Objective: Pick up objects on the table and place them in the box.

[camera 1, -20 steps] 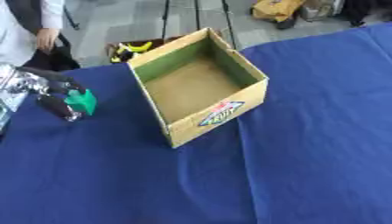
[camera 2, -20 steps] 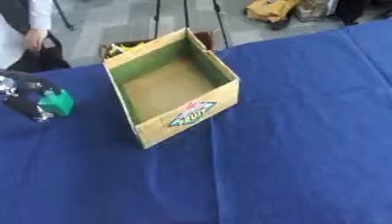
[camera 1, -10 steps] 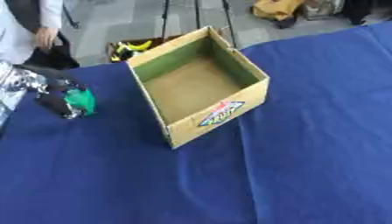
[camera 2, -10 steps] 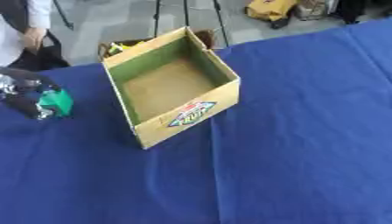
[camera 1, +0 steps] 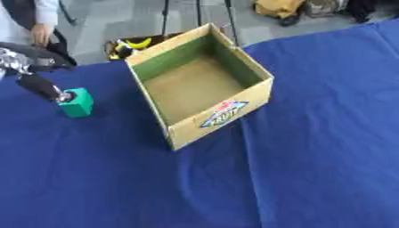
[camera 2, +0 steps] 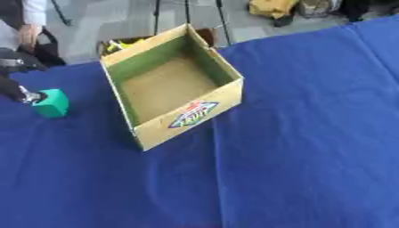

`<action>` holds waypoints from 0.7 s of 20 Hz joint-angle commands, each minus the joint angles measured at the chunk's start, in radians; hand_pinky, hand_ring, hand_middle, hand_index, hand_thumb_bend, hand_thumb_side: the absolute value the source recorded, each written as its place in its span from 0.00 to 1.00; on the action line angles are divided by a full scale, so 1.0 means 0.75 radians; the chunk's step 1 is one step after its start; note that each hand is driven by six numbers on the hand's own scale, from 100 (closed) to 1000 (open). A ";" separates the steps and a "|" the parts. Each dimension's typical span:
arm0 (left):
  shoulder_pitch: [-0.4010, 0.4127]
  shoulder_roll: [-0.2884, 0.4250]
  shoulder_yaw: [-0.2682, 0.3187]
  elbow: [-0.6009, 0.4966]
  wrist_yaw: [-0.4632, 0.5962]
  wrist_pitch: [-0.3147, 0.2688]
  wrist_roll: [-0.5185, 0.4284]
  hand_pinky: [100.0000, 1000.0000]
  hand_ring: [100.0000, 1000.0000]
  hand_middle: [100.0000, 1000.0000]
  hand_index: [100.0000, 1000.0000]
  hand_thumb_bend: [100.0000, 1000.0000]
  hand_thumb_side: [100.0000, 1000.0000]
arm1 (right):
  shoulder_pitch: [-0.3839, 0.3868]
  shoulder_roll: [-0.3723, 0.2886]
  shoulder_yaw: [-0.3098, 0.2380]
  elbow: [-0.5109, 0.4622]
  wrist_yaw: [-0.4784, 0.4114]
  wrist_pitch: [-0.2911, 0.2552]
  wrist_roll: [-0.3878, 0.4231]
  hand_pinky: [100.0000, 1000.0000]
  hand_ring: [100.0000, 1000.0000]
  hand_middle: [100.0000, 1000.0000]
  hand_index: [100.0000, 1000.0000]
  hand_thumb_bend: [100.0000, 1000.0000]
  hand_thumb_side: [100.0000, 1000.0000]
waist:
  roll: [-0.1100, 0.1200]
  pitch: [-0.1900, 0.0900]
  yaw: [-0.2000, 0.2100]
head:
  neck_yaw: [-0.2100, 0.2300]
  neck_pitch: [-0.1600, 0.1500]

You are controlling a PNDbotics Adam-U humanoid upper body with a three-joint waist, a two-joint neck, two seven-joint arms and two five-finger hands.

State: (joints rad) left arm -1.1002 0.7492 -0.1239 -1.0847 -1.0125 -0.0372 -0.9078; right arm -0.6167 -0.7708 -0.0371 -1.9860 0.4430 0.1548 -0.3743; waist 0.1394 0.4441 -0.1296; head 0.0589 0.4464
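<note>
A small green block point(camera 1: 76, 103) sits on the blue tablecloth, left of the box. My left hand point(camera 1: 33, 73) comes in from the left edge, just up and left of the block. One dark finger point(camera 1: 45, 88) reaches down to the block's upper left corner; the other fingers spread above it, away from the block. The open cardboard box point(camera 1: 226, 111), with green inner walls and a logo on its near side, stands in the middle and looks empty. My right hand shows in no view.
The blue table's point(camera 1: 296, 169) far edge runs behind the box. Beyond it on the floor are yellow items point(camera 1: 132, 44), tripod legs point(camera 1: 165, 15) and a yellow bag point(camera 1: 280, 8). A person point(camera 1: 35, 22) stands at the far left.
My left hand's fingers, earlier wrapped round the green block, have spread and drawn back up and left. The block and the box have stayed in place.
</note>
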 commanded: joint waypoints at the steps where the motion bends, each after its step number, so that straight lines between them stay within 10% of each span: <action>1: -0.029 0.060 0.019 0.008 -0.002 -0.001 0.001 0.76 0.93 1.00 1.00 0.32 0.56 | -0.023 -0.048 -0.014 -0.019 -0.008 0.000 0.003 0.78 0.83 0.83 0.83 0.00 1.00 | -0.012 -0.021 0.001 | -0.001 -0.015; 14: -0.046 0.056 0.043 0.054 -0.051 0.015 0.001 0.77 0.94 1.00 1.00 0.59 0.58 | -0.033 -0.051 -0.008 -0.019 -0.014 0.002 0.007 0.78 0.82 0.82 0.83 0.00 1.00 | -0.006 0.008 -0.012 | 0.010 -0.048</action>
State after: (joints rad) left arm -1.1118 0.7492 -0.1097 -1.0371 -1.0410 -0.0297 -0.9085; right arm -0.6255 -0.7735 -0.0363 -1.9860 0.4393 0.1569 -0.3718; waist 0.1399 0.4724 -0.1385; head 0.0633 0.4252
